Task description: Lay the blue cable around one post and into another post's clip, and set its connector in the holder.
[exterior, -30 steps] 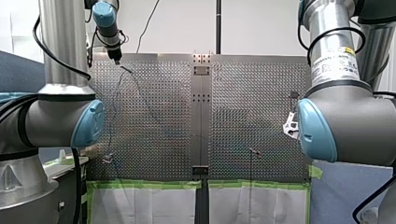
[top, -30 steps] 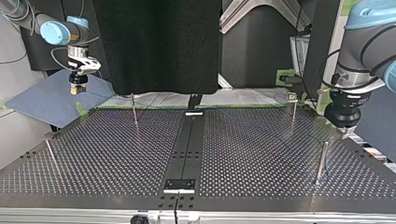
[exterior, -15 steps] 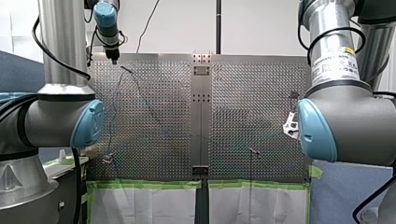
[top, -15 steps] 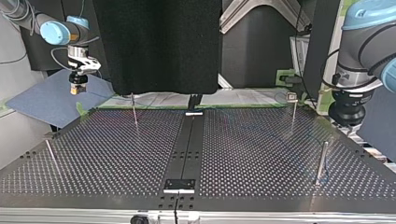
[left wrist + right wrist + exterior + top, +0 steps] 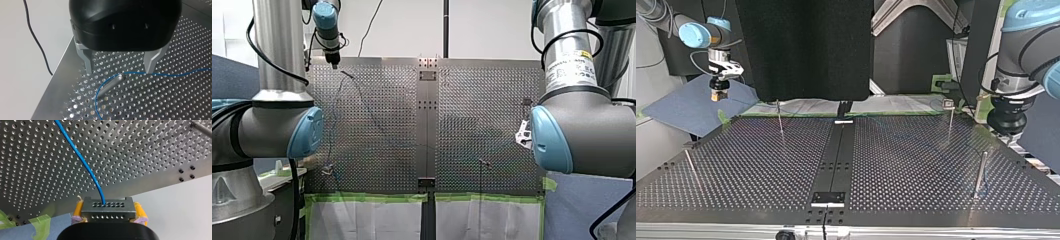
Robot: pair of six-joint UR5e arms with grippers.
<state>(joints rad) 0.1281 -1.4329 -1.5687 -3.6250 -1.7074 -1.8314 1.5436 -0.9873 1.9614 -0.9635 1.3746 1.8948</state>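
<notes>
The thin blue cable (image 5: 175, 74) loops around the tip of a plain metal post (image 5: 110, 86). My left gripper (image 5: 119, 72) hovers just above that post, its metal fingers open and astride the cable, holding nothing. In the top view this gripper (image 5: 1007, 131) hangs at the right, behind the post (image 5: 980, 172). My right gripper (image 5: 108, 206) is shut with yellow pads on the grey metal connector (image 5: 108, 211), and the cable (image 5: 82, 161) runs out of it over the perforated table. In the top view that gripper (image 5: 716, 97) hangs high at the far left, off the table's edge.
Three more posts stand on the perforated table (image 5: 916, 165): one with a clip on top (image 5: 949, 117), a thin one (image 5: 779, 117) and a leaning one (image 5: 691, 167). A dark centre strip carries a small bracket (image 5: 828, 197). Green tape (image 5: 367, 197) lines the table's near edge in the front view.
My left gripper has lifted a little and drawn back from the post, fingers still open. My right gripper has stayed put with the connector.
</notes>
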